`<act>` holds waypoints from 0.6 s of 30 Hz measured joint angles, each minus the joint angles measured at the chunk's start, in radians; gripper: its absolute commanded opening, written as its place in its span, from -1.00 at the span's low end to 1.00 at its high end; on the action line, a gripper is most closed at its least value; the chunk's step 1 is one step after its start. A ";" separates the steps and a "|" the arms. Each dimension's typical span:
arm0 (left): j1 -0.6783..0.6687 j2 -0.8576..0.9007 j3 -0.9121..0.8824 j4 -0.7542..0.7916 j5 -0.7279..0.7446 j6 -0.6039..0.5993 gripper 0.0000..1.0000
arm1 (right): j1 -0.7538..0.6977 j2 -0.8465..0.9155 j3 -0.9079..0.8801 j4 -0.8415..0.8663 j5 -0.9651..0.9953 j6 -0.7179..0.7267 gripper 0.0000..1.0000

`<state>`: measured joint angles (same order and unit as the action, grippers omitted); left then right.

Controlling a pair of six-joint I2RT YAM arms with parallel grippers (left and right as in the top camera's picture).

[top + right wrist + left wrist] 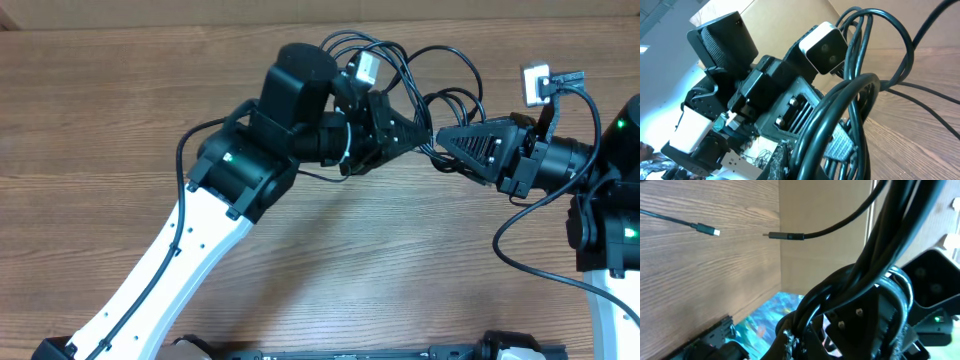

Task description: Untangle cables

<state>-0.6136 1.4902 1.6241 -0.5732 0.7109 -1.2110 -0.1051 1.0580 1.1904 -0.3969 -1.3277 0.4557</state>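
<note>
Fingers meet tip to tip above the worktop (120, 100): left fingers (408, 130) and right fingers (472, 142) each pinch the knotted cables (874, 255). Behind them, the left arm (190, 240) slants in from the near left corner; the right arm (600, 230) bends in from the right.

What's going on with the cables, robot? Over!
Left gripper shut on cables. Right gripper shut on same bundle. Bundle looped and tangled, two plug ends free. Nothing seen blocking.

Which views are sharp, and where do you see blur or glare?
Overhead: evenly lit, sharp across the table. Left wrist: the cables near the lens look soft, the far plugs crisper. Right wrist: bright light washes out the left edge.
</note>
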 measured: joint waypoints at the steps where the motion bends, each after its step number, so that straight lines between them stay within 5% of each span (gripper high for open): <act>1: 0.004 0.000 0.000 0.005 0.007 -0.004 -0.92 | 0.000 0.000 0.000 -0.003 0.000 -0.003 -0.93; 18: 0.098 0.001 0.000 0.117 0.166 -0.044 -0.91 | 0.000 0.000 0.000 -0.089 0.009 -0.076 -0.92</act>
<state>-0.5152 1.4910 1.6241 -0.4564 0.8764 -1.2552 -0.1051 1.0576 1.1904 -0.4854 -1.3186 0.3801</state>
